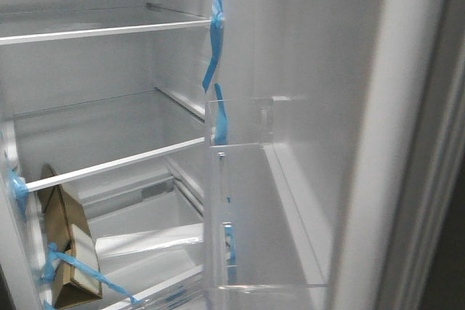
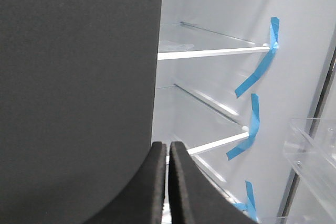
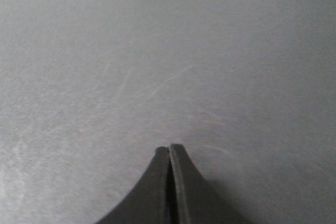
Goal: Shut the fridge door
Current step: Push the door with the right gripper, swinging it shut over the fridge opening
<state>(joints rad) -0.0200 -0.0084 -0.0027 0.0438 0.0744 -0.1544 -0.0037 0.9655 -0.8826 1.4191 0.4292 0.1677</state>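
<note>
Inside fridge: cardboard box (image 1: 69,248), taped shelves (image 1: 109,30).

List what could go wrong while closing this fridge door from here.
1. Both grippers are shut: the right gripper points at the matte dark grey door panel and may skid on that flat surface.
2. The left gripper sits at a dark panel's edge and may slip inside.
3. Loose blue tape strips could catch in the seal.
</note>
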